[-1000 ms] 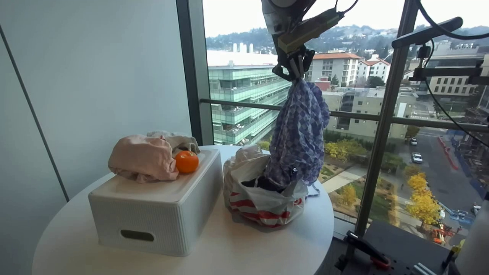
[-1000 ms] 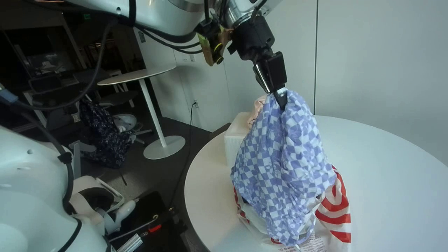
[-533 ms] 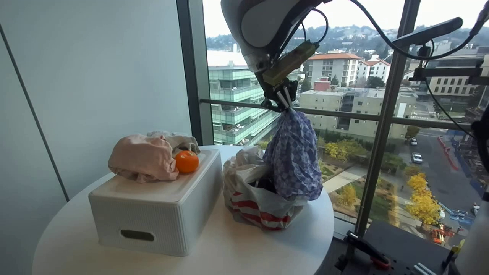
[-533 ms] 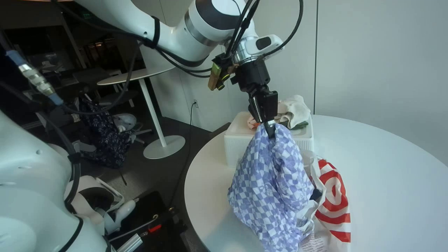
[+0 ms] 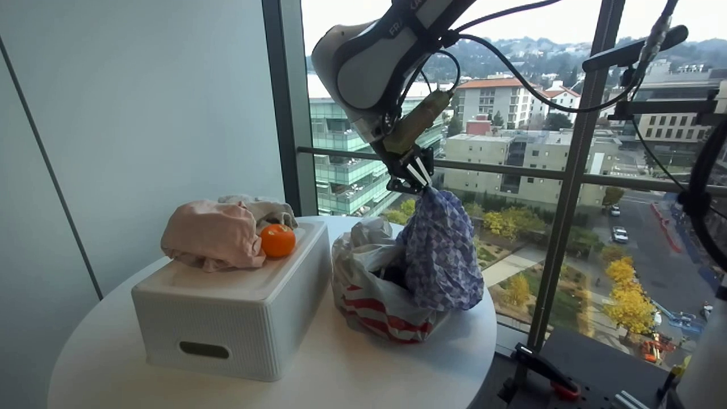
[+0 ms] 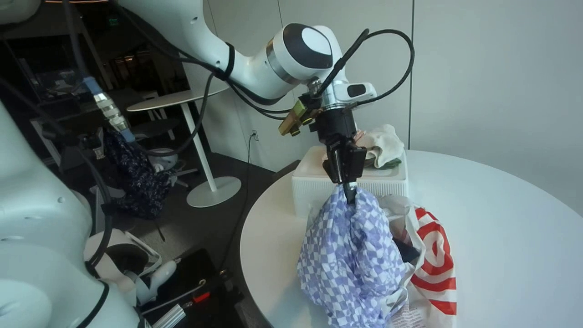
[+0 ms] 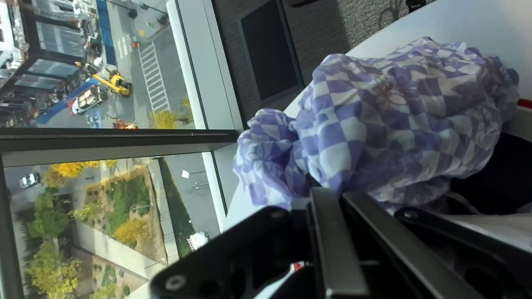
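Observation:
My gripper (image 5: 427,186) is shut on the top of a purple-and-white checkered cloth (image 5: 443,250), pinching it between the fingertips. The cloth bunches and hangs below the gripper (image 6: 350,198) in both exterior views. In the wrist view, the cloth (image 7: 395,112) spreads ahead of the fingers (image 7: 336,245). A white plastic bag with red stripes (image 5: 380,307) stands open on the table, and the cloth overlaps its window-facing side. Whether the cloth's lower end touches the table is unclear. Something dark navy (image 6: 405,250) shows inside the bag's mouth.
A white ribbed box (image 5: 210,324) stands beside the bag on the round white table (image 5: 335,369). On its lid lie a pink cloth (image 5: 213,236), a beige cloth (image 6: 385,141) and an orange fruit (image 5: 278,241). Window glass and a metal rail (image 5: 511,168) lie past the table edge.
Over the last second my gripper has come down with the cloth still pinched. The cloth has sunk from above the bag's mouth to alongside its window-facing side, uncovering more of the opening.

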Available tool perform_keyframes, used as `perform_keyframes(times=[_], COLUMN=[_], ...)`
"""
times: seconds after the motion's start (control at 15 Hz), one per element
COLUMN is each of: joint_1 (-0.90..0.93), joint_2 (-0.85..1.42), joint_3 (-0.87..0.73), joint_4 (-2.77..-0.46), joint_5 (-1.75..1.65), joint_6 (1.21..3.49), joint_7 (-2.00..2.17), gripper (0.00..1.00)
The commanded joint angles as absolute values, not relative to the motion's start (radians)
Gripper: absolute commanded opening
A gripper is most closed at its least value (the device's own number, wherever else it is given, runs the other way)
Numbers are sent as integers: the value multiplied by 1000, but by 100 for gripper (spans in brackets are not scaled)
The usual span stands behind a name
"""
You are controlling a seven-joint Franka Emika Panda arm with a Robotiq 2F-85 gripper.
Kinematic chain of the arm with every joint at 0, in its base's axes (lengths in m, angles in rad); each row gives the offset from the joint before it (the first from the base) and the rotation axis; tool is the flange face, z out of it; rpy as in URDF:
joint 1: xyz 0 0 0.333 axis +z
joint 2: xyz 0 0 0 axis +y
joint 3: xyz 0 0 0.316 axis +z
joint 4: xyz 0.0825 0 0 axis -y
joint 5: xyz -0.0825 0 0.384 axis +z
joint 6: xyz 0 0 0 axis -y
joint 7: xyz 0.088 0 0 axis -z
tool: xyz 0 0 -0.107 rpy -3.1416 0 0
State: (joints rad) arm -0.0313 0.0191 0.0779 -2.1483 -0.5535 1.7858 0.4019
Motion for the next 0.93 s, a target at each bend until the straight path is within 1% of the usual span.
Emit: perform_keyframes(times=[0.0, 0.6, 0.87], joint_1=[5, 30, 39], joint_2=[119, 380, 433], joint_3=[64, 16, 21], joint_4=[-2086, -1980, -1952], joint_5=[-516, -494, -461], joint_6=[1767, 1730, 1850], joint_7=[322, 298, 291], gripper=[1, 1, 1])
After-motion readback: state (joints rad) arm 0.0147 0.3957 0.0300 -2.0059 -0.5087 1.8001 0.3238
